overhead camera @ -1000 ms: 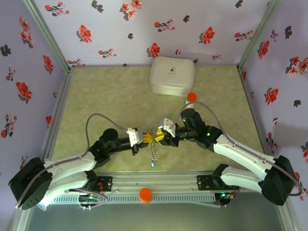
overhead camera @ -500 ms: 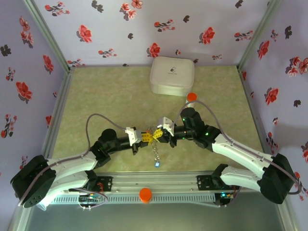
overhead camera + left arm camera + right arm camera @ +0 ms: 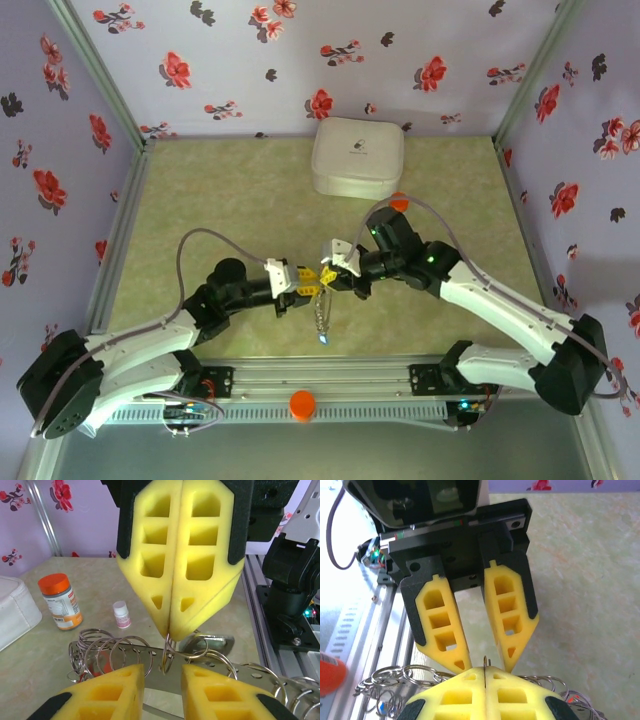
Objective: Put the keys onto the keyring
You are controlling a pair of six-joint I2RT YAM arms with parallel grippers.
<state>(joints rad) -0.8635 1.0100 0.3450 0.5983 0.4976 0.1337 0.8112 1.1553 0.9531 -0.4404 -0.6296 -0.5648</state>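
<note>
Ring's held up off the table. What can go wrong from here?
1. The right end effector pinches the keyring only at its very tips while the left end effector stands open; the ring may slip.
2. The chain of rings hanging below, blue key at its end, may swing and snag a finger.

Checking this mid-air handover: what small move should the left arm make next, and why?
Probably close the left gripper on the keyring loop, right beside the right gripper. The right one is shut, pinching that thin loop. The left stands open, its fingers either side of the loop, gripping nothing.
</note>
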